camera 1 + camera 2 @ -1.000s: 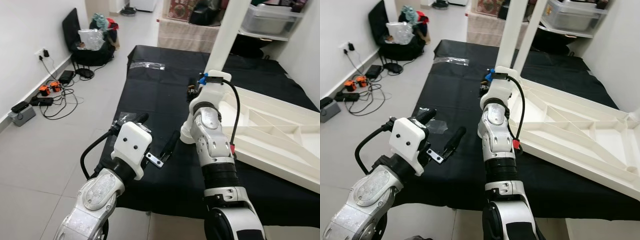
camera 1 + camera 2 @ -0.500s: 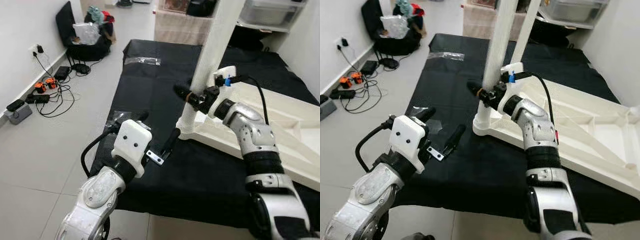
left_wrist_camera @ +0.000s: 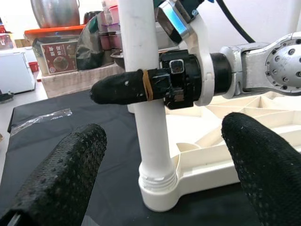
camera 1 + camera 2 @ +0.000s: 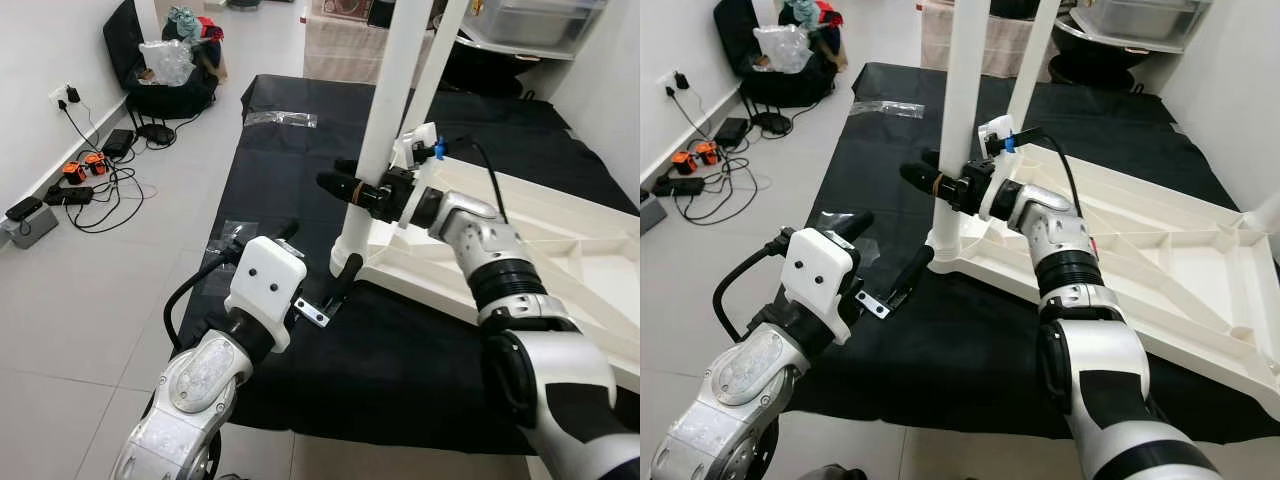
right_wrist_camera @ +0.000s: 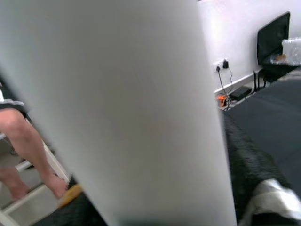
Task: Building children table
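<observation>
The white children's table (image 4: 560,240) lies upside down on a black mat (image 4: 300,170). Its near left leg (image 4: 385,90) stands upright, and a second leg (image 4: 435,60) rises behind it. My right gripper (image 4: 345,178) reaches in from the right and is shut on the near leg, one black finger (image 3: 122,87) across its front. In the right wrist view the leg (image 5: 141,108) is very close. My left gripper (image 4: 312,262) is open, held well above the mat in front of the leg, with nothing between its fingers (image 3: 61,174).
Clear plastic bags (image 4: 280,118) lie on the mat. Cables and chargers (image 4: 90,170) trail on the tiled floor at the left wall, near a black chair with clothes (image 4: 170,70). A storage box (image 4: 520,25) sits at the back right. What looks like a person's bare leg (image 5: 19,155) is nearby.
My right arm has swung round to reach in from the right, and its gripper has closed across the near leg. The left arm has kept its pose. The camera has shifted a little.
</observation>
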`<state>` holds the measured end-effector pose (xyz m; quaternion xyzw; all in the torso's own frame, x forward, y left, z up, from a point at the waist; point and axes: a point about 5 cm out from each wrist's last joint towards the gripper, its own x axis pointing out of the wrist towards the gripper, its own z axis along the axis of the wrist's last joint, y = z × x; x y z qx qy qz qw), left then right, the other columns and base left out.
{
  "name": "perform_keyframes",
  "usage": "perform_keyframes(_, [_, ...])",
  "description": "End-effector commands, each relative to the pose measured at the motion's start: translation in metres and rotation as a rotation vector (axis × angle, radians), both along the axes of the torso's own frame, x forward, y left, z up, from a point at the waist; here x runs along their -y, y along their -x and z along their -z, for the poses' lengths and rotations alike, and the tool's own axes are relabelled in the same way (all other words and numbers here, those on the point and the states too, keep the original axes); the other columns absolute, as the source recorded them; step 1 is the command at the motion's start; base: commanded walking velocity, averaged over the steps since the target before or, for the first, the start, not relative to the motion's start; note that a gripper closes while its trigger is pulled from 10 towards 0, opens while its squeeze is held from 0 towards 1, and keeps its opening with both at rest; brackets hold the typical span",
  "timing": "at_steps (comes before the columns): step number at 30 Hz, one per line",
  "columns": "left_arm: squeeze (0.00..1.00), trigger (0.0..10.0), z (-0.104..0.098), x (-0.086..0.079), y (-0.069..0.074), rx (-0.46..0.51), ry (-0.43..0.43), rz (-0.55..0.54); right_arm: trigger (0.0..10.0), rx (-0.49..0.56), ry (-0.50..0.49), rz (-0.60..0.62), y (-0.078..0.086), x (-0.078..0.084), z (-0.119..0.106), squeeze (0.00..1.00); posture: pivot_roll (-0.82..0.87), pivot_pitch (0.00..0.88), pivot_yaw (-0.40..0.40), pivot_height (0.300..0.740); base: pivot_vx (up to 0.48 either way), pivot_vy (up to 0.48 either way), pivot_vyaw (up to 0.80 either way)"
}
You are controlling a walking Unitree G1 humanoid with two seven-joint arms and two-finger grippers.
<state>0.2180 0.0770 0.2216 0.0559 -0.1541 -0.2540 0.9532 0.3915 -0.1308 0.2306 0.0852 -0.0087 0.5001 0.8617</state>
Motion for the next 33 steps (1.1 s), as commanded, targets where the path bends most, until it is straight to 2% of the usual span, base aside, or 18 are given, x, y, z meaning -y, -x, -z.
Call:
perform_keyframes(1, [0.00, 10.0, 0.000, 0.001, 0.003, 0.002, 0.002, -0.001, 0.0, 0.011, -0.027, -0.042, 0.000, -0.010, -0.005, 0.00, 0.15, 0.065, -0.114, 0.740, 0.000, 0.000, 0.00])
perform_keyframes(7, [0.00, 10.0, -0.001, 0.001, 0.001, 0.007, 0.002, 0.002, 0.0, 0.053, -0.003, 0.096, -0.005, -0.006, -0.005, 0.00, 0.13, 0.065, -0.104, 0.740, 0.000, 0.000, 0.00])
perform_keyframes(10, [0.00, 10.0, -0.001, 0.001, -0.001, 0.011, 0.004, 0.004, 0.0, 0.039, 0.046, 0.440, -0.015, 0.009, -0.001, 0.00, 0.12, 0.063, -0.098, 0.740, 0.000, 0.000, 0.00])
perform_keyframes(11, [0.00, 10.0, -0.001, 0.001, -0.001, 0.011, 0.004, 0.004, 0.0, 0.039, 0.046, 0.440, -0.015, 0.009, -0.001, 0.00, 0.12, 0.063, -0.098, 0.740, 0.000, 0.000, 0.00])
perform_keyframes(13, [0.00, 10.0, -0.001, 0.001, -0.001, 0.011, 0.002, 0.007, 0.0, 0.010, 0.092, 0.639, -0.017, 0.018, 0.006, 0.00, 0.11, 0.063, -0.092, 0.740, 0.000, 0.000, 0.00])
perform_keyframes(15, [0.00, 10.0, 0.000, 0.002, -0.002, 0.010, 0.001, 0.010, 0.0, -0.001, 0.164, 0.931, -0.011, 0.029, 0.014, 0.00, 0.10, 0.063, -0.087, 0.740, 0.000, 0.000, 0.00])
perform_keyframes(16, [0.00, 10.0, 0.000, 0.002, -0.002, 0.010, 0.001, 0.010, 0.0, -0.001, 0.164, 0.931, -0.011, 0.029, 0.014, 0.00, 0.10, 0.063, -0.087, 0.740, 0.000, 0.000, 0.00])
perform_keyframes(18, [0.00, 10.0, 0.000, 0.004, -0.003, 0.011, 0.003, 0.017, 0.0, -0.052, 0.177, 1.172, 0.002, 0.035, 0.022, 0.00, 0.10, 0.062, -0.089, 0.740, 0.000, 0.000, 0.00])
perform_keyframes(19, [0.00, 10.0, -0.001, 0.005, -0.003, 0.012, 0.003, 0.018, 0.0, -0.081, 0.165, 1.234, 0.007, 0.037, 0.024, 0.00, 0.10, 0.062, -0.091, 0.740, 0.000, 0.000, 0.00])
perform_keyframes(20, [0.00, 10.0, -0.001, 0.005, -0.003, 0.012, 0.003, 0.018, 0.0, -0.081, 0.165, 1.234, 0.007, 0.037, 0.024, 0.00, 0.10, 0.062, -0.091, 0.740, 0.000, 0.000, 0.00])
perform_keyframes(22, [0.00, 10.0, -0.001, 0.005, -0.003, 0.013, 0.006, 0.019, 0.0, -0.097, 0.107, 1.390, 0.019, 0.038, 0.024, 0.00, 0.10, 0.062, -0.091, 0.740, 0.000, 0.000, 0.00])
perform_keyframes(25, [0.00, 10.0, -0.001, 0.005, -0.003, 0.014, 0.006, 0.019, 0.0, -0.115, 0.077, 1.439, 0.023, 0.034, 0.023, 0.00, 0.10, 0.065, -0.094, 0.740, 0.000, 0.000, 0.00])
perform_keyframes(27, [0.00, 10.0, 0.000, 0.004, -0.003, 0.012, 0.004, 0.016, 0.0, -0.121, 0.029, 1.463, 0.025, 0.022, 0.018, 0.00, 0.10, 0.065, -0.094, 0.740, 0.000, 0.000, 0.00])
perform_keyframes(28, [0.00, 10.0, 0.000, 0.004, -0.003, 0.011, 0.004, 0.015, 7.7, -0.122, -0.016, 1.415, 0.024, 0.010, 0.012, 0.00, 0.10, 0.069, -0.095, 0.740, 0.000, 0.000, 0.00])
perform_keyframes(29, [0.00, 10.0, 0.000, 0.004, -0.003, 0.011, 0.004, 0.015, 7.7, -0.122, -0.016, 1.415, 0.024, 0.010, 0.012, 0.00, 0.10, 0.069, -0.095, 0.740, 0.000, 0.000, 0.00])
perform_keyframes(30, [0.00, 10.0, 0.000, 0.004, -0.003, 0.010, 0.004, 0.014, 10.0, -0.121, -0.044, 1.379, 0.022, 0.003, 0.008, 0.00, 0.10, 0.069, -0.095, 0.740, 0.000, 0.000, 0.00])
perform_keyframes(32, [0.00, 10.0, 0.000, 0.004, -0.003, 0.009, 0.004, 0.015, 10.0, -0.081, -0.048, 1.339, 0.023, -0.002, 0.001, 0.00, 0.10, 0.071, -0.095, 0.740, 0.000, 0.000, 0.00])
perform_keyframes(33, [0.00, 10.0, 0.000, 0.004, -0.003, 0.009, 0.004, 0.015, 10.0, -0.030, -0.052, 1.314, 0.023, -0.003, -0.007, 1.00, 0.10, 0.075, -0.094, 0.740, 0.000, 0.000, 0.00])
